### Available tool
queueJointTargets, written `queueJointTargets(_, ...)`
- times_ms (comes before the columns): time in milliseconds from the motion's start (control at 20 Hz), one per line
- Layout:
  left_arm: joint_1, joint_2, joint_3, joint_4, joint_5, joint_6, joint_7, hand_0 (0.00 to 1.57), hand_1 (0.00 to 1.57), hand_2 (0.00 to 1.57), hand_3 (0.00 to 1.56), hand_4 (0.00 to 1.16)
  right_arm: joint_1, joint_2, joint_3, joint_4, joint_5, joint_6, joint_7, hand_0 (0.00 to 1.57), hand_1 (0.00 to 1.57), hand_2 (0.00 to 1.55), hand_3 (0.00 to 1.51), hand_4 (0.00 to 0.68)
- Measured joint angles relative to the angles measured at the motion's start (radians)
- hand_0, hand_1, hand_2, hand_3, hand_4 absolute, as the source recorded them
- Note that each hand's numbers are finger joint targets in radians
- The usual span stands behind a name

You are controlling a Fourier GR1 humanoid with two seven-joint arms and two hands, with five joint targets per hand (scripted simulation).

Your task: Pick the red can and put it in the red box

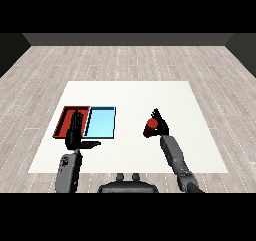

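Observation:
The red can (150, 127) is right of the table's middle, tilted, with my right hand (160, 125) curled round it from the right side. The red tray (67, 121) lies at the left of the white table, and the light blue tray (101, 122) touches its right side. My left hand (76, 133) stands upright over the red tray's near right corner, fingers straight and thumb stuck out to the right, holding nothing. The can is well to the right of both trays.
The white table (130, 97) stretches wide behind the trays and the can. A grey plank floor (125, 60) surrounds it. Both trays hold nothing that I can see.

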Motion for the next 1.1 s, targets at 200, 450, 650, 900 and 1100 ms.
queueJointTargets(200, -0.017, -0.003, 0.001, 0.023, -0.006, 0.007, -0.006, 0.0, 0.0, 0.0, 0.0, 0.0, -0.027, 0.012, 0.006, 0.037, -0.002, -0.011, -0.003, 0.0, 0.0, 0.0, 0.0, 0.0)
queueJointTargets(450, -0.002, -0.004, 0.0, 0.007, -0.006, 0.009, -0.012, 0.0, 0.0, 0.0, 0.0, 0.0, -0.06, 0.021, 0.005, 0.082, 0.006, -0.03, -0.012, 0.0, 0.0, 0.0, 0.0, 0.0)
queueJointTargets(650, 0.003, -0.002, 0.003, 0.029, -0.004, 0.001, -0.036, 0.0, 0.0, 0.0, 0.0, 0.0, -0.064, 0.039, 0.032, 0.101, 0.019, -0.096, -0.02, 0.0, 0.0, 0.0, 0.0, 0.0)
queueJointTargets(900, -0.01, -0.004, 0.003, 0.052, -0.008, 0.003, -0.045, 0.0, 0.0, 0.0, 0.0, 0.0, -0.112, 0.047, 0.027, 0.17, 0.022, -0.221, -0.032, 1.47, 1.47, 1.46, 1.42, 0.614)
queueJointTargets(1100, 0.0, -0.006, -0.005, 0.013, -0.008, 0.014, -0.02, 0.0, 0.0, 0.0, 0.0, 0.0, -0.13, 0.046, 0.048, 0.225, 0.019, -0.287, -0.067, 1.47, 1.47, 1.45, 1.4, 0.595)
